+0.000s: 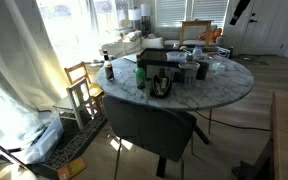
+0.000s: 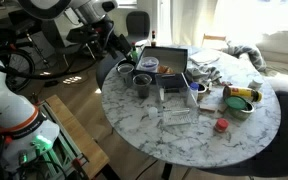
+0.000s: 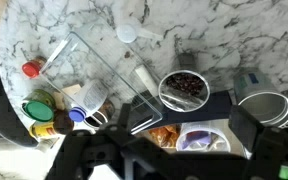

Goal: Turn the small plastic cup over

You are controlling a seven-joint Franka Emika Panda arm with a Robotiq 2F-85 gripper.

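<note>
The small clear cup (image 3: 144,78) sits on the marble table (image 3: 214,35), between a clear tray (image 3: 79,60) and a bowl of dark beans (image 3: 184,87). The gripper (image 3: 192,122) hovers above with its fingers (image 3: 246,125) spread apart and empty, the cup far below their tips.

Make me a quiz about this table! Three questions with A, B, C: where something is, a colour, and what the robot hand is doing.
1. Where is the small red thing? A on the floor. B on the table, near its rim. C on a chair.
2. What colour is the table? A red. B white with grey veins. C black.
3. The gripper is: A squeezing a cup. B holding a spoon. C open, empty.
Answers: 1 B: it lies by the rim. 2 B: marble shows in every view. 3 C: wrist view shows fingers apart, nothing between.
</note>
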